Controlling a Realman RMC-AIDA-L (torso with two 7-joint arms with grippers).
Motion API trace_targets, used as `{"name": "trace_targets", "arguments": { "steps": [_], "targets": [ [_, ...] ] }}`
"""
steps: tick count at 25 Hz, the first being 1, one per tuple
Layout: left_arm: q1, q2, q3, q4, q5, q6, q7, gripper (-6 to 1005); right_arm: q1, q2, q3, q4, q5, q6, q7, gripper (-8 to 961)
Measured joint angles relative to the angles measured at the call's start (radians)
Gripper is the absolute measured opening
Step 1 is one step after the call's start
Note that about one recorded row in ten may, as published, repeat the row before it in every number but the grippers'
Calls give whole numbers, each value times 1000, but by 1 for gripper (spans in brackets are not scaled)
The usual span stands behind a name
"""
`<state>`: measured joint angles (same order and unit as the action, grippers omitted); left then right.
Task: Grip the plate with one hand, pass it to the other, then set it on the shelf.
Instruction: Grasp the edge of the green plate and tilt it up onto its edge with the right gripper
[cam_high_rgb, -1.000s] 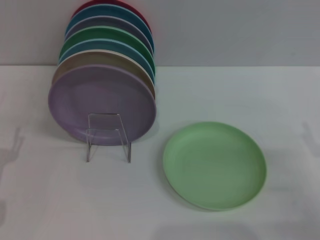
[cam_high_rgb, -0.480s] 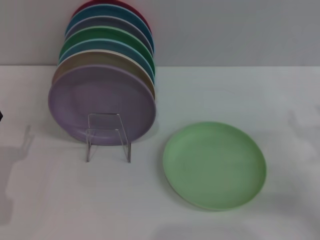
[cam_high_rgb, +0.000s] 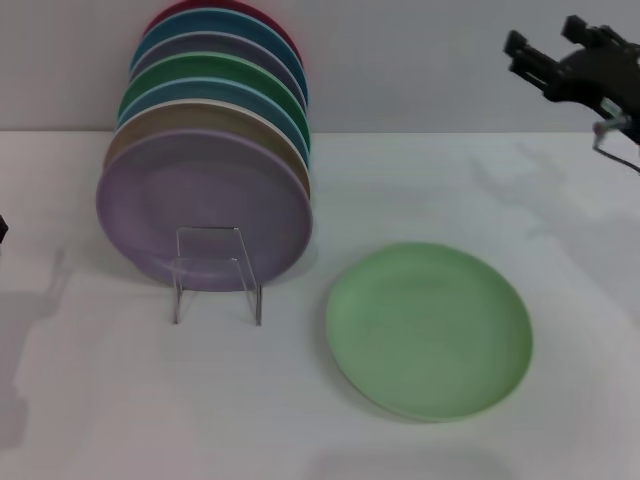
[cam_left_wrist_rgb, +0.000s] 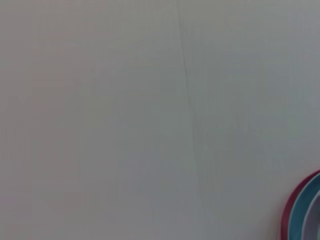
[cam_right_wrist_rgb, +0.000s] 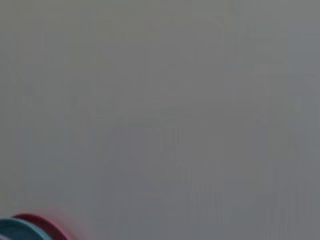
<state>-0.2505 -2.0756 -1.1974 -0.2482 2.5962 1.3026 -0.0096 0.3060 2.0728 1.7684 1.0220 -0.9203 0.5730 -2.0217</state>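
The pale mint-green plate (cam_high_rgb: 430, 330) lies flat on the white table, right of centre in the head view. The clear upright rack (cam_high_rgb: 216, 272) stands to its left, with a lilac plate (cam_high_rgb: 203, 205) leaning in it and several coloured plates stacked behind. My right gripper (cam_high_rgb: 542, 35) is black, open and empty. It hangs high at the far right, well above and behind the mint plate. Only a dark sliver of my left gripper (cam_high_rgb: 2, 228) shows at the left edge, level with the rack.
The row of upright plates runs back to a red one (cam_high_rgb: 225, 12) near the grey wall. The red and blue rims show in the left wrist view (cam_left_wrist_rgb: 302, 210) and the right wrist view (cam_right_wrist_rgb: 35, 227). The white table (cam_high_rgb: 120, 400) spreads in front.
My right gripper has come into view at the upper right; it was out of frame before. A sliver of the left gripper has appeared at the left edge. The plates have not moved.
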Motion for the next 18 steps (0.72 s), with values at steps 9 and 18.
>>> {"name": "trace_targets", "arguments": {
  "steps": [9,18],
  "targets": [
    [-16,0,1,5,-5,-5,1,807,-42,-21,-53,487,-1030,-2,1235,792],
    [-45,3,-7,16,-5,-39,1,807,80,-22,68,630,-1481,630,1799,790]
  ]
}}
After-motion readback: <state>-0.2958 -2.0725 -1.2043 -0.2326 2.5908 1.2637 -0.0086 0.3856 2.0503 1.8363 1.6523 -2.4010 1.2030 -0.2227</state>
